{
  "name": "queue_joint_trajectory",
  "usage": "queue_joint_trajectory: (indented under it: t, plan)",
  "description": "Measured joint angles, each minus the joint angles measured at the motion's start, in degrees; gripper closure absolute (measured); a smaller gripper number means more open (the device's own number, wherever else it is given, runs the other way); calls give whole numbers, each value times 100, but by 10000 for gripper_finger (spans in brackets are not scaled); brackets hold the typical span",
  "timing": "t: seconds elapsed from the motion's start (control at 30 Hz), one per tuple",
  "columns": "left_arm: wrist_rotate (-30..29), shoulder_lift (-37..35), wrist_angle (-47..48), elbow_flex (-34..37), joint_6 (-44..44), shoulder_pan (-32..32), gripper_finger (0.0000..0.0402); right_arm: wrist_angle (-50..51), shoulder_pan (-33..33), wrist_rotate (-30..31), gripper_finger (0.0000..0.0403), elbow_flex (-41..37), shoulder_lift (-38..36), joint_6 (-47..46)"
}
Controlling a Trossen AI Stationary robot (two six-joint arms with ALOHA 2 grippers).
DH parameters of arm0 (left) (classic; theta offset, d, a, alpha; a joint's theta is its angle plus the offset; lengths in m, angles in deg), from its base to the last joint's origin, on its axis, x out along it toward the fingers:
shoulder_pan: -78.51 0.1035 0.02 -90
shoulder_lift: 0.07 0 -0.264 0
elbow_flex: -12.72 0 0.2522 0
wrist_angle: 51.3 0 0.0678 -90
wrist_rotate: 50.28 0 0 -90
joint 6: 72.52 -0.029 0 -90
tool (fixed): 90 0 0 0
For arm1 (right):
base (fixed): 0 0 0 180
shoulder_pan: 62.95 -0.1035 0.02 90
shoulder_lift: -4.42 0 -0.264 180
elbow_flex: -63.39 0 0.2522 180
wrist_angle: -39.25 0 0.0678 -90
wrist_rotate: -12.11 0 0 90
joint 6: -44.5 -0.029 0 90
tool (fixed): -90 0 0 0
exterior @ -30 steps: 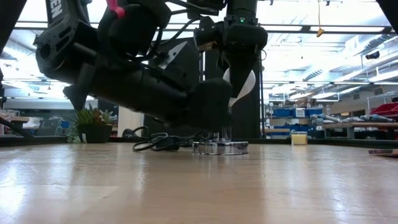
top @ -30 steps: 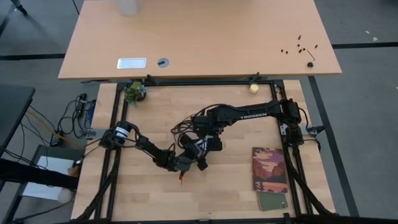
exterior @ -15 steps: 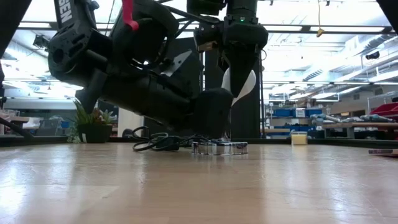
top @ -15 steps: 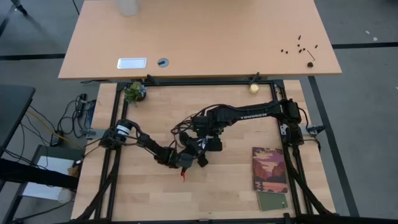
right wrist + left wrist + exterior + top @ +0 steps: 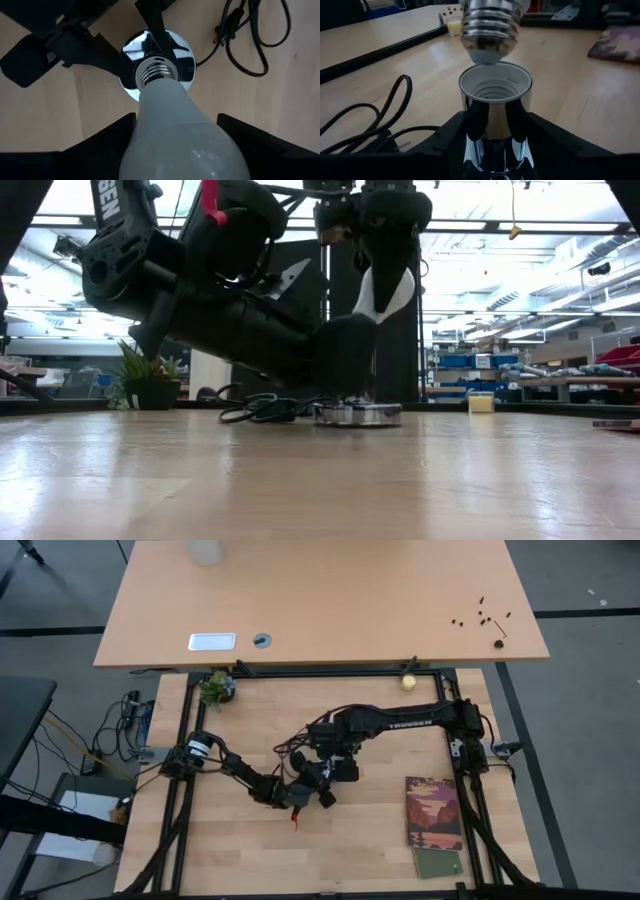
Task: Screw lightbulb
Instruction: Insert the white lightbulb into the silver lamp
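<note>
Two grippers here: right gripper (image 5: pixel 175 145) grips the lightbulb (image 5: pixel 172 135) upright, base down, straight above the socket (image 5: pixel 495 107), which the left gripper (image 5: pixel 495 145) clamps.

One camera looks straight down from high up, one peeks low across the surface (image 5: pixel 400 480), and both wrist cameras sit close, sharing the socket (image 5: pixel 495 100).
</note>
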Motion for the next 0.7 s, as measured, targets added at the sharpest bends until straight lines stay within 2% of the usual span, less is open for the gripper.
queue_joint_trajectory:
  t: [0.17,0.33,0.53,0.7]
  plan:
    - [258,1,-290,-10,-37,60,217,282,2,-301,124,2,0,-292]
    - [463,2,-265,-101,-55,122,217,371,2,-226,124,2,0,-402]
    - [458,2,68,-111,-41,111,217,1373,4,-198,124,0,0,-497]
    - [418,2,23,-111,-25,125,217,1290,-22,-181,124,0,0,-536]
